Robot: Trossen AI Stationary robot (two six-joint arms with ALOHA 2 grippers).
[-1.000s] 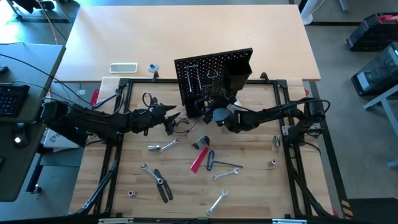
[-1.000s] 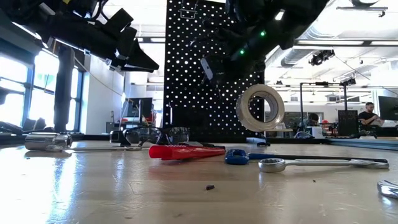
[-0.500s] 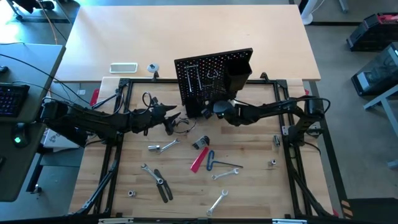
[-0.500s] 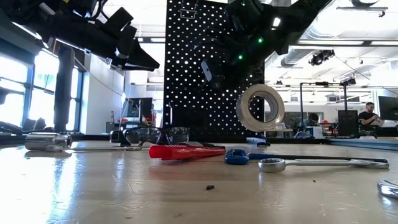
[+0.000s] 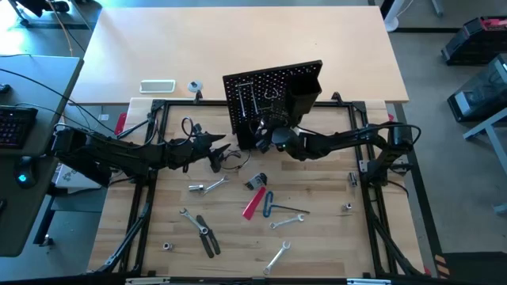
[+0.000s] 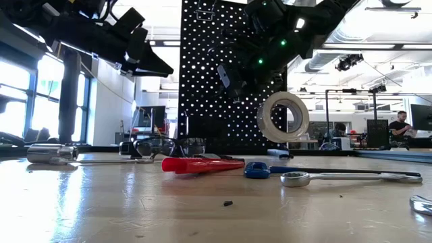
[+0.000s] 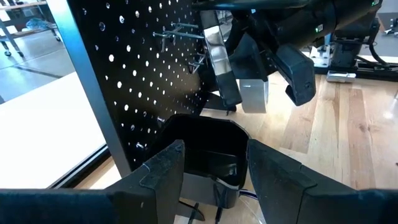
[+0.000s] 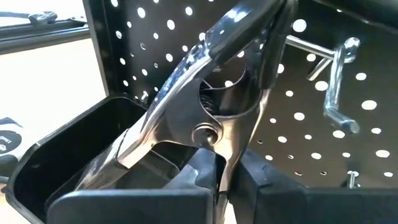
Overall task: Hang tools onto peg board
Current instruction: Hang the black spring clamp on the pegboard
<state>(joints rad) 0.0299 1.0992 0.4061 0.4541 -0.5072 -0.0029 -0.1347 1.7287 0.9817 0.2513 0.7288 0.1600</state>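
Right gripper (image 5: 265, 136) is clenched on silver pliers (image 8: 205, 118) at the black perforated peg board (image 5: 253, 99), twelve o'clock; next move: seat them on a hook.

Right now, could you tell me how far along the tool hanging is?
Done: a few silver pieces hang on the peg board. In hand: the right gripper is shut on metal pliers at the board; the left gripper waits open beside it. Left: the red-handled cutter, wrenches and black-handled pliers lie on the table.
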